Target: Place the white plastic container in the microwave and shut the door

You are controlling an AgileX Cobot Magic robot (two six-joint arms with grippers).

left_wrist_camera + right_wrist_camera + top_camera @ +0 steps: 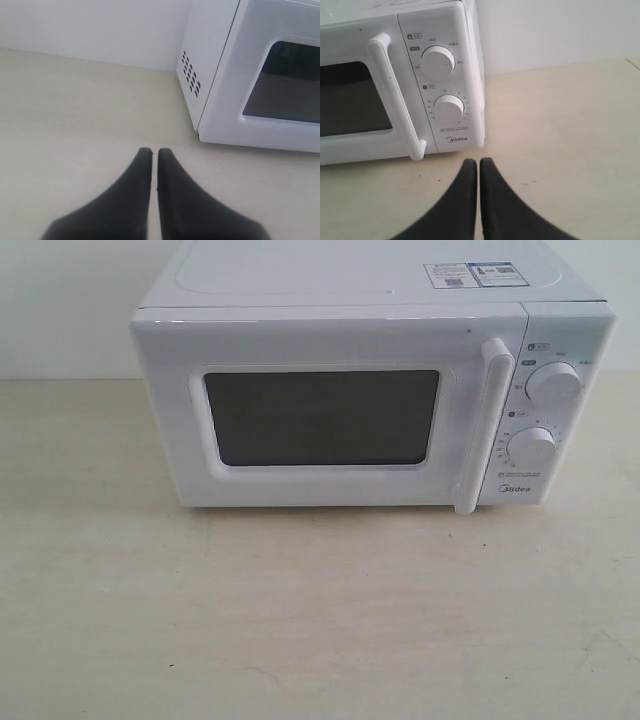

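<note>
Microwave (pixel 372 380) looks white and boxy, door (pixel 322 418) shut, 2 knobs (pixel 553 383).

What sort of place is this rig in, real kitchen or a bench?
Looks like a staged test bench, not a lived-in kitchen: a white Midea microwave, door shut, on a pale wood-grain tabletop against a plain white wall.

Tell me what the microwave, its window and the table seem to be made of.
Microwave: looks like glossy white painted metal or plastic; soft highlights, punched vent holes on its side.
Window: dark, probably glass; smooth with a faint sheen.
Table: pale, matte, wood-look; faint grain streaks, possibly laminate.
</note>
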